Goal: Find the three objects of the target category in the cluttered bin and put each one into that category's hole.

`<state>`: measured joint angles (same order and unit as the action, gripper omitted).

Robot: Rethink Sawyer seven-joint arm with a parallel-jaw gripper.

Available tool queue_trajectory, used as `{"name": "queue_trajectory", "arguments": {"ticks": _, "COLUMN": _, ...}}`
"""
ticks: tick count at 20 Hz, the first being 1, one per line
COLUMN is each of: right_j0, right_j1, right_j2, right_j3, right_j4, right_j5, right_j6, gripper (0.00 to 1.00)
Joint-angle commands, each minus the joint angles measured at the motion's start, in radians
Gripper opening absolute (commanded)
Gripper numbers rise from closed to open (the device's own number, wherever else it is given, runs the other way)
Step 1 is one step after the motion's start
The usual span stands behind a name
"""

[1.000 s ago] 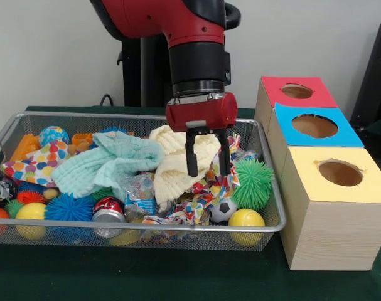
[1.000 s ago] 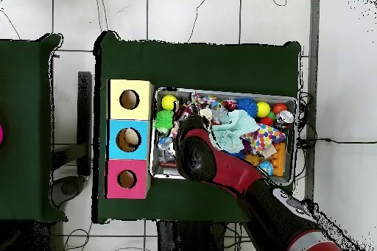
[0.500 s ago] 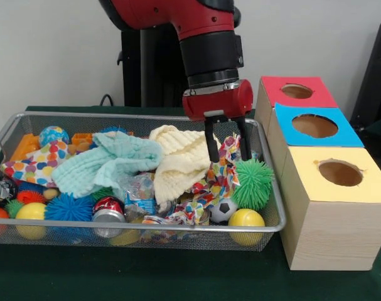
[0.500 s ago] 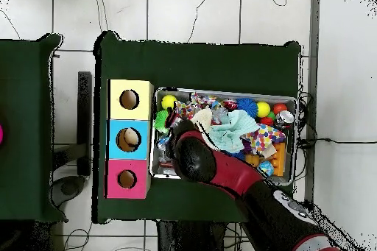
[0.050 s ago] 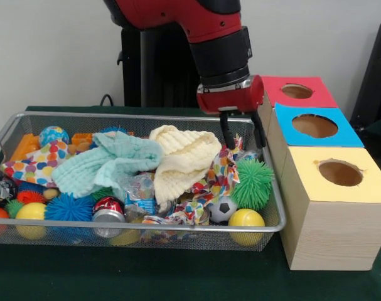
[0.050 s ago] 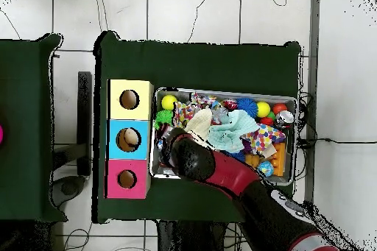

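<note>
Front view: a dark green desk (image 5: 177,276) carries a wire bin (image 5: 146,227) at left, heaped with balls, cans and cloths; a cream cloth (image 5: 181,160) lies mid-bin beside a mint cloth (image 5: 105,164). Right of them, the pincer (image 5: 242,133) hangs empty, fingers apart, above the bin's far right corner, over a patterned cloth (image 5: 218,179). Just beside the bin's right wall stands a wooden box with yellow hole (image 5: 339,173), blue hole (image 5: 314,125) and red hole (image 5: 297,91).

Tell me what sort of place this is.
Probably a robotics lab set up for a sorting trial: a wire bin of mixed toys and cloths on a green-covered table, a wooden box with three coloured holes, cables trailing over a tiled floor.
</note>
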<state>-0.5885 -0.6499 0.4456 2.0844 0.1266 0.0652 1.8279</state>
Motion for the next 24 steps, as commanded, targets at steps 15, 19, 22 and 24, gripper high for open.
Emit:
{"name": "queue_trajectory", "arguments": {"ticks": 15, "right_j0": 0.182, "right_j1": -0.022, "right_j2": -0.230, "right_j3": -0.107, "right_j4": 0.086, "right_j5": 0.242, "right_j6": 0.175, "gripper": 1.00}}
{"name": "queue_trajectory", "arguments": {"ticks": 19, "right_j0": 0.249, "right_j1": -0.033, "right_j2": -0.318, "right_j3": -0.135, "right_j4": 0.060, "right_j5": 0.250, "right_j6": 0.169, "gripper": 1.00}}
{"name": "queue_trajectory", "arguments": {"ticks": 22, "right_j0": 0.297, "right_j1": -0.043, "right_j2": -0.384, "right_j3": -0.156, "right_j4": 0.045, "right_j5": 0.271, "right_j6": 0.166, "gripper": 1.00}}
{"name": "queue_trajectory", "arguments": {"ticks": 24, "right_j0": 0.329, "right_j1": -0.043, "right_j2": -0.424, "right_j3": -0.173, "right_j4": 0.040, "right_j5": 0.283, "right_j6": 0.168, "gripper": 1.00}}
